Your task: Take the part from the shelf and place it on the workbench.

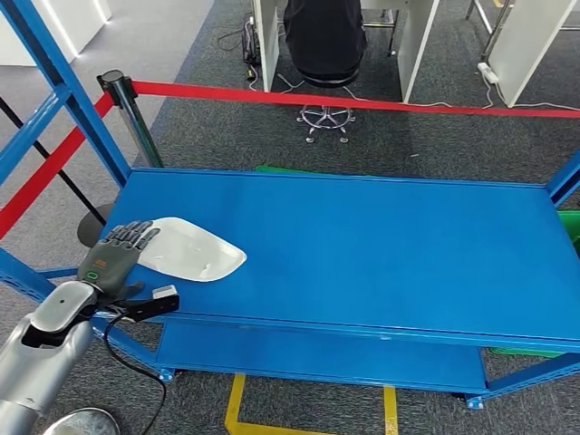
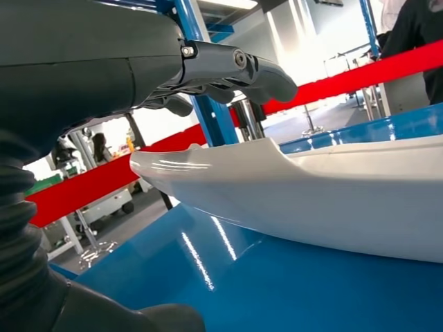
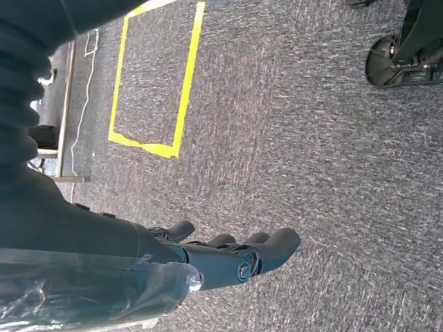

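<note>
Left hand [image 1: 118,256] flat over part [image 1: 195,252]

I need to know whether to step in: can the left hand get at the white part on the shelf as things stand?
Probably yes. The left hand is already at the white part on the blue shelf, fingers over its near end, nothing between them.

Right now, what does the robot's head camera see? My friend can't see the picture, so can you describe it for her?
The robot's left hand holds its fingers just above one end of a white part lying at the left end of a blue shelf. Behind the shelf, a red barrier tape crosses grey carpet, and a person sits at a desk.
</note>
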Motion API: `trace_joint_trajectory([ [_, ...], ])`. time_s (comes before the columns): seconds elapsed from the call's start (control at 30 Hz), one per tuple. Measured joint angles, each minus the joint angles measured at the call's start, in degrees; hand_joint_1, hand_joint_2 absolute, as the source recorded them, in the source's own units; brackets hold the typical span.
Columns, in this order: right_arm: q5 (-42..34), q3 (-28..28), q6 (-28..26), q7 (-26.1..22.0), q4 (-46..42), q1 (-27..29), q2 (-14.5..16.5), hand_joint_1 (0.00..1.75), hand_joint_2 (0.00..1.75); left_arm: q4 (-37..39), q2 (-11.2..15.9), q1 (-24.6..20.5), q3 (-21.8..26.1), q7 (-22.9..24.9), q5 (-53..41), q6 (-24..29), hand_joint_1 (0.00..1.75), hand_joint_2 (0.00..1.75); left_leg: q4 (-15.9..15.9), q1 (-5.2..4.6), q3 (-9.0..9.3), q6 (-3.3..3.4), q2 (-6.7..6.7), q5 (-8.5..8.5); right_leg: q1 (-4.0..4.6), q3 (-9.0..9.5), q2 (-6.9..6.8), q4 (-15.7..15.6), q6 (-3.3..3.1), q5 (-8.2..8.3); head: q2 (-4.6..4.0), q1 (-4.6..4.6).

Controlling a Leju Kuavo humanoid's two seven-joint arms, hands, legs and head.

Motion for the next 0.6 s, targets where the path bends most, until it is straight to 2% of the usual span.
trace_joint_trajectory([
  [0.6,0.0,-0.4,0.0,0.0,0.0,0.0,-0.1,0.0,1.75,0.5,-0.3,-0.3,0.0,0.0,0.0,0.0,0.0,1.75,0.0,-0.04,0.1,0.08,-0.05,0.06,-0.02,0.13,-0.09,0.0,0.0,0.0,0.0,0.0],
])
